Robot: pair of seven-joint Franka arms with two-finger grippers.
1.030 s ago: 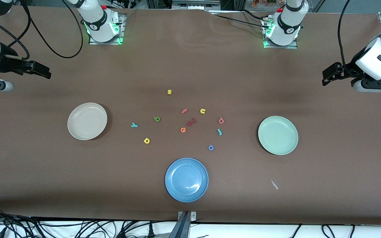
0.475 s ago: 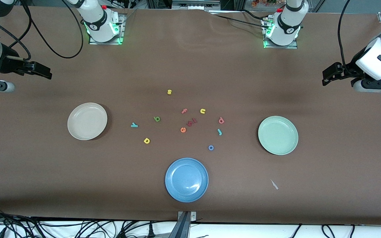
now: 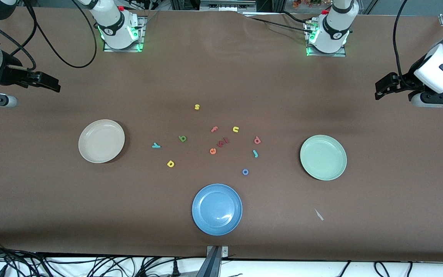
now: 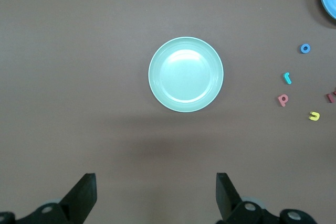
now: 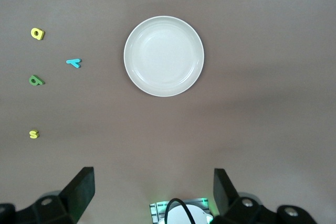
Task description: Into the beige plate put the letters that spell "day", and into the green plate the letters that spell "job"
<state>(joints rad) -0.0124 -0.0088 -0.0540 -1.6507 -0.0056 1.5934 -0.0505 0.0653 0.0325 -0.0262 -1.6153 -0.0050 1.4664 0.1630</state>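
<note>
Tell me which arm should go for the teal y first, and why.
The right arm, probably. The teal y lies toward the right arm's end of the table, beside the beige plate. The right gripper hangs open at that end, holding nothing; the left gripper waits at the green plate's end.

No printed text or labels legible — only loose foam letters (image 3: pixel 214 142) on table (image 3: pixel 221 77).

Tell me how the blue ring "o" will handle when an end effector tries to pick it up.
The blue "o" lies flat and tiny on the table, so it probably offers little edge to pinch. It looks like foam: likely very light, and liable to slide if nudged.
</note>
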